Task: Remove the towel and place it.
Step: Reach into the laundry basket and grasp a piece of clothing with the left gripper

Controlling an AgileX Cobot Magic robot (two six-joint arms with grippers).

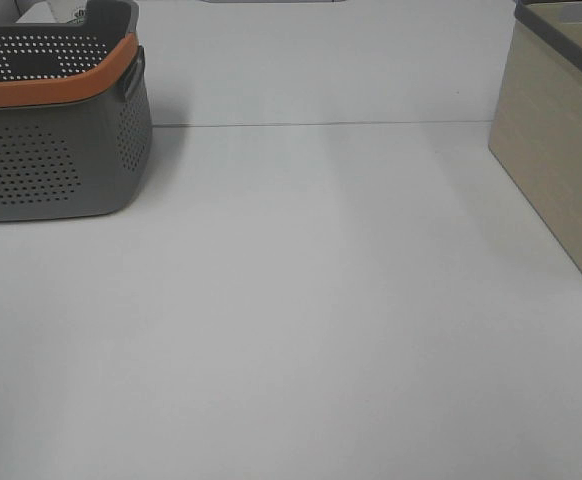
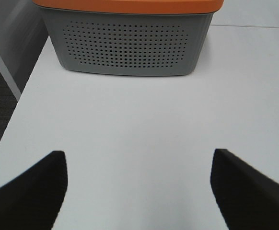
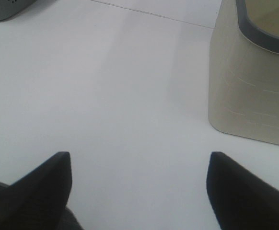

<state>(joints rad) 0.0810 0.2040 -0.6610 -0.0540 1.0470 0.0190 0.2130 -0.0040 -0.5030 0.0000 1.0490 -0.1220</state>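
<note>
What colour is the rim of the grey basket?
Orange rim; clearest in the exterior high view.

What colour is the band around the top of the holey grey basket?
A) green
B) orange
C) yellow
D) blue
B. The grey basket has an orange rim around its top, seen in both the high view and the left wrist view.

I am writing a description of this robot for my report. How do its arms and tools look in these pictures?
Little shows. The left tool has two plain black, wedge-shaped fingers with blunt tips; the right tool looks the same. No cables or markings are visible. The arms themselves appear in no view.
</note>
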